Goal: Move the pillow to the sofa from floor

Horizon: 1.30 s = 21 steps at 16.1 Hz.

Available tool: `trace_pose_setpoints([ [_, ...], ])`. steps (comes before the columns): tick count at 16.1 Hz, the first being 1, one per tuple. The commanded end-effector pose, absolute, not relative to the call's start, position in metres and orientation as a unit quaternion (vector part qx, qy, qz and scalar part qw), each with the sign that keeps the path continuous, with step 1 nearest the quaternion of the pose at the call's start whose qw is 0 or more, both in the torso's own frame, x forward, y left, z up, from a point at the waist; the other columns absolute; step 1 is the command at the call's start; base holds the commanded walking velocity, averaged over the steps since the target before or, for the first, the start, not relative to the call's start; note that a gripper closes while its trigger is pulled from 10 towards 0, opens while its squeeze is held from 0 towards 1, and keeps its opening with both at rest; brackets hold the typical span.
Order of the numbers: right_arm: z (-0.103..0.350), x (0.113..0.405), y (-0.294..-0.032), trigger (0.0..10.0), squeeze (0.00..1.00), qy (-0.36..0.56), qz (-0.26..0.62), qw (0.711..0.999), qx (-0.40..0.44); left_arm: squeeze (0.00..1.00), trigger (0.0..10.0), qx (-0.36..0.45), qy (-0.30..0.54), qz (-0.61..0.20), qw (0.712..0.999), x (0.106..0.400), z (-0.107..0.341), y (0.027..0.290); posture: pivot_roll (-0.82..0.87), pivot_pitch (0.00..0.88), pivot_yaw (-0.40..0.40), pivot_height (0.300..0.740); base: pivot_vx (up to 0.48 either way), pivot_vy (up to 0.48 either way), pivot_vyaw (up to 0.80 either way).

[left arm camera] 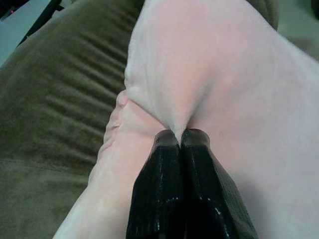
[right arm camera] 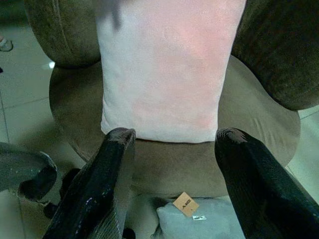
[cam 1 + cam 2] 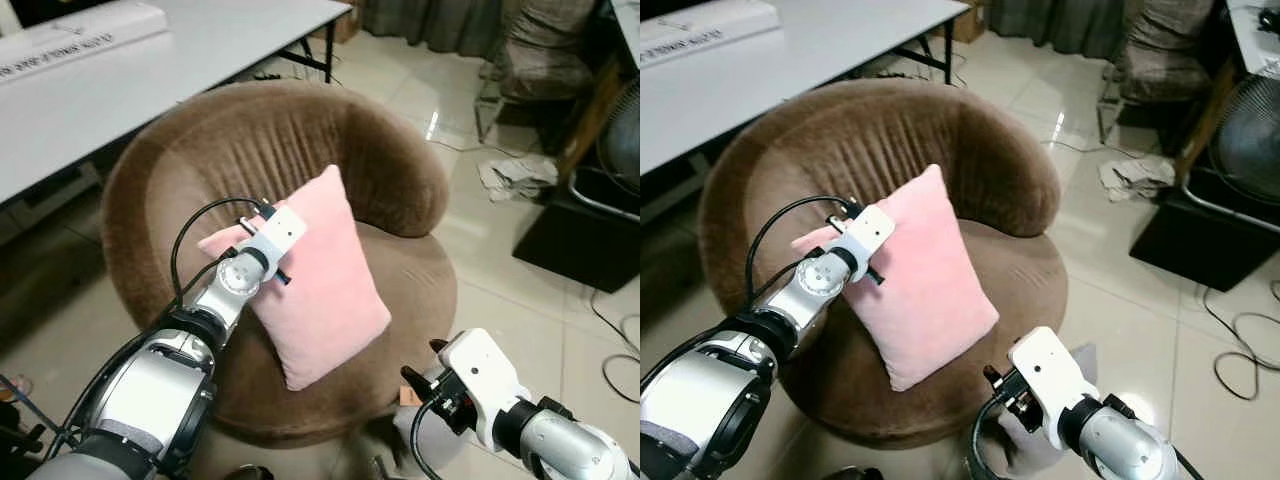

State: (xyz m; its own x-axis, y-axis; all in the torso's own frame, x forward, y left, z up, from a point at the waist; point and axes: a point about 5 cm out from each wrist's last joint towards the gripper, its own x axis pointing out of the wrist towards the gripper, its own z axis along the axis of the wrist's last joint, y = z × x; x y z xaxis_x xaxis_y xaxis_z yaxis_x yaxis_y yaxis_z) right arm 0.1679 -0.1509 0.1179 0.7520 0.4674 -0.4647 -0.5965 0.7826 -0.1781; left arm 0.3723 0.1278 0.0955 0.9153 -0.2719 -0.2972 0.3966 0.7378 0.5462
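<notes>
The pink pillow [image 3: 322, 275] is already lying on the seat of the round brown sofa [image 3: 400, 190], leaning back against its curved backrest, with one corner pointing up and one corner hanging near the front edge of the seat.

The left gripper [image 1: 180, 135] is pinching the pillow near its upper left corner; its jaws are pressed fully together with only a thin fold of fabric between them. The right gripper [image 2: 175, 135] is hovering in front of the sofa, low, with its jaws spread wide and holding nothing.

The pillow is looking light and very soft (the cover is gathering into a small peak where the jaws are biting it). I judge it is not fragile and not slippery, since the plush cloth is giving good friction, but it is sagging and folding, so a pinch at a corner or along the edge seam is the sensible place to hold.

The left wrist view is showing the pinch itself and the wrinkles around it, which the head views are hiding behind the wrist. The right wrist view is showing the pillow's lower edge resting on the seat, and also a grey cushion with a small tag [image 2: 186, 203] on the floor just below the sofa's front.
</notes>
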Motion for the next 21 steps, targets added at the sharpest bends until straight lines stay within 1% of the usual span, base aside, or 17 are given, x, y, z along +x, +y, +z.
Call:
trace_pose_setpoints([
  [1,0.124,0.166,-0.150,10.0,0.00,0.190,0.279,0.927,-0.164,0.32,10.0,0.333,0.096,-0.160,0.925,0.376,0.101,0.132,-0.25,0.121,-0.020,0.740,0.000,0.000,0.00],
  [2,0.125,0.167,-0.150,10.0,0.00,0.186,0.278,0.928,-0.166,0.32,10.0,0.340,0.092,-0.150,0.924,0.377,0.102,0.134,-0.25,0.120,-0.022,0.740,0.000,0.000,0.00],
  [3,0.128,0.172,-0.151,10.0,0.00,0.166,0.241,0.942,-0.161,1.00,10.0,0.340,0.071,-0.141,0.927,0.378,0.107,0.135,-0.24,0.119,-0.027,0.740,0.000,0.000,0.00],
  [7,0.126,0.179,-0.148,10.0,0.00,0.160,0.236,0.947,-0.150,1.00,10.0,0.372,0.048,-0.124,0.919,0.379,0.111,0.144,-0.22,0.104,-0.034,0.740,0.000,0.000,0.00],
  [8,0.126,0.181,-0.148,10.0,0.00,0.157,0.235,0.948,-0.148,1.00,10.0,0.368,0.043,-0.117,0.921,0.380,0.114,0.146,-0.21,0.097,-0.035,0.740,0.000,0.000,0.00],
  [9,0.125,0.187,-0.146,10.0,0.00,0.154,0.235,0.949,-0.145,1.00,10.0,0.342,0.045,-0.109,0.932,0.380,0.115,0.150,-0.18,0.079,-0.033,0.740,0.000,0.000,0.00],
  [10,0.123,0.194,-0.143,10.0,0.00,0.149,0.237,0.949,-0.145,0.98,10.0,0.264,0.053,-0.099,0.958,0.381,0.115,0.152,-0.16,0.060,-0.032,0.740,0.000,0.000,0.00],
  [11,0.123,0.197,-0.142,10.0,0.00,0.146,0.237,0.949,-0.145,0.11,10.0,0.213,0.054,-0.102,0.970,0.380,0.115,0.151,-0.16,0.054,-0.031,0.740,0.000,0.000,0.00],
  [12,0.123,0.202,-0.140,10.0,0.00,0.141,0.238,0.950,-0.144,0.00,10.0,0.143,0.048,-0.109,0.983,0.379,0.115,0.148,-0.15,0.044,-0.029,0.740,0.000,0.000,0.00],
  [13,0.119,0.214,-0.136,10.0,0.00,0.141,0.235,0.951,-0.142,0.00,10.0,0.089,0.025,-0.121,0.988,0.376,0.117,0.144,-0.09,0.000,-0.022,0.740,0.000,0.000,0.00],
  [14,0.116,0.227,-0.134,10.0,0.00,0.142,0.225,0.954,-0.138,0.00,10.0,0.056,0.010,-0.135,0.989,0.370,0.116,0.139,-0.06,0.000,-0.020,0.740,0.000,0.000,0.00],
  [16,0.109,0.245,-0.132,10.0,0.00,0.156,0.211,0.956,-0.131,0.00,10.0,0.048,0.000,-0.153,0.987,0.357,0.112,0.137,-0.02,0.000,0.001,0.740,0.000,0.000,0.00],
  [17,0.104,0.254,-0.133,10.0,0.00,0.169,0.201,0.956,-0.133,0.00,10.0,0.046,0.005,-0.161,0.986,0.343,0.106,0.141,0.00,0.000,0.004,0.740,0.000,0.000,0.00],
  [18,0.100,0.263,-0.139,10.0,0.00,0.176,0.181,0.960,-0.121,0.00,10.0,0.038,0.014,-0.155,0.987,0.320,0.100,0.149,0.03,0.000,0.002,0.740,0.000,0.000,0.00],
  [20,0.097,0.278,-0.138,10.0,0.00,0.180,0.165,0.964,-0.101,0.00,10.0,0.030,0.019,-0.123,0.992,0.304,0.100,0.168,0.07,0.000,-0.014,0.740,0.000,0.000,0.00],
  [21,0.097,0.279,-0.137,10.0,0.00,0.180,0.164,0.965,-0.096,0.00,10.0,0.030,0.019,-0.110,0.993,0.299,0.101,0.172,0.09,0.000,-0.020,0.740,0.000,0.000,0.00],
])
